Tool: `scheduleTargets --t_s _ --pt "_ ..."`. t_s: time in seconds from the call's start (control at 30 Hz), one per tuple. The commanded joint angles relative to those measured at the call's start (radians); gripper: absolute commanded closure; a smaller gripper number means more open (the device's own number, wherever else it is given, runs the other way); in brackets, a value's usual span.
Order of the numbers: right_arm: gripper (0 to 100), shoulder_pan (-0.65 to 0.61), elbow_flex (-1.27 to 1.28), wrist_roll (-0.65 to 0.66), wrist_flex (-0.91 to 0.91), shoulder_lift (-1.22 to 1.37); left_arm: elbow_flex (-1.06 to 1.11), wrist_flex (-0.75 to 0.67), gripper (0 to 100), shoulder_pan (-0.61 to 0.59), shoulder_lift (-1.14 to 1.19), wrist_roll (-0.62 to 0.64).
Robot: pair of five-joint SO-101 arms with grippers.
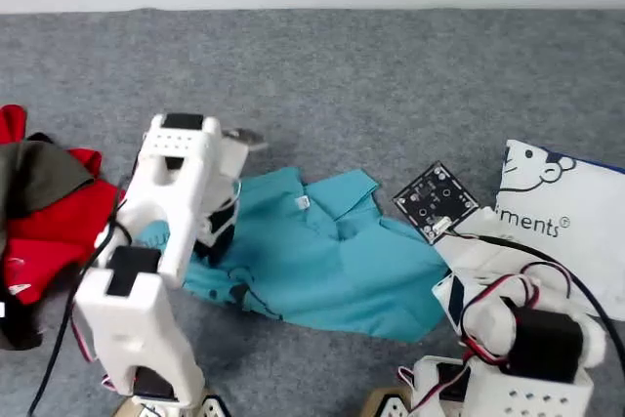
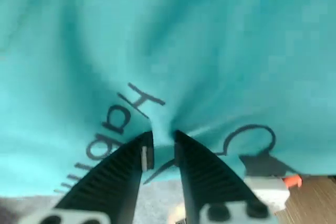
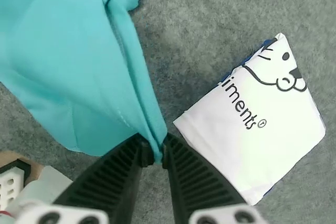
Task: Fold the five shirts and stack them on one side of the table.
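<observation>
Teal shirt [image 1: 322, 271] | L jaws part open over print [image 2: 121, 116] | R jaws nip edge, prob.

Back of table open, sides blocked.
We see bare grey table cover [image 1: 391, 75] across the far half, w/ room to pass. In the centre the teal shirt [image 1: 322, 261] lies spread; red and dark clothes pile [image 1: 39, 212] blocks the left edge, folded white shirt [image 1: 562, 202] the right. Only a narrow grey strip btw teal and white.

- Grey felt-covered table [image 1: 391, 75].
- Crumpled teal cotton shirt [image 1: 322, 261] lies mid-table.
- Folded white printed shirt [image 1: 562, 212] lies at the right edge.
- Red and grey garment heap [image 1: 49, 231] sits at the left edge.
</observation>
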Motion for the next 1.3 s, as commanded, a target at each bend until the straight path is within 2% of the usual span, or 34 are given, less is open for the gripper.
scheduleTargets --t_s 0.0,0.1,0.2,0.37,0.6,0.8,1.03,1.27 --pt "98.9 0.015 0.003 0.025 0.039 -0.001 0.044 0.02 93 -0.008 -0.203 -0.017" --pt "98.9 0.015 0.009 0.023 0.039 0.001 0.007 0.015 89 0.009 -0.344 -0.002" --pt "98.9 0.015 0.014 0.023 0.039 0.002 -0.062 0.015 81 0.034 -0.434 0.084" --pt "98.9 0.015 0.035 0.02 0.039 -0.001 -0.179 0.014 79 0.075 -0.41 0.143" --pt "98.9 0.015 0.048 0.018 0.039 -0.001 -0.375 -0.074 79 0.137 -0.137 0.216" --pt "98.9 0.015 0.068 0.018 0.039 -0.005 -0.694 -0.064 79 0.169 0.13 0.256" --pt "98.9 0.015 0.068 0.018 0.039 -0.005 -1.075 0.028 79 0.17 0.425 0.258" --pt "98.9 0.015 0.068 0.017 0.039 -0.005 -1.227 0.029 79 0.229 0.588 0.258"
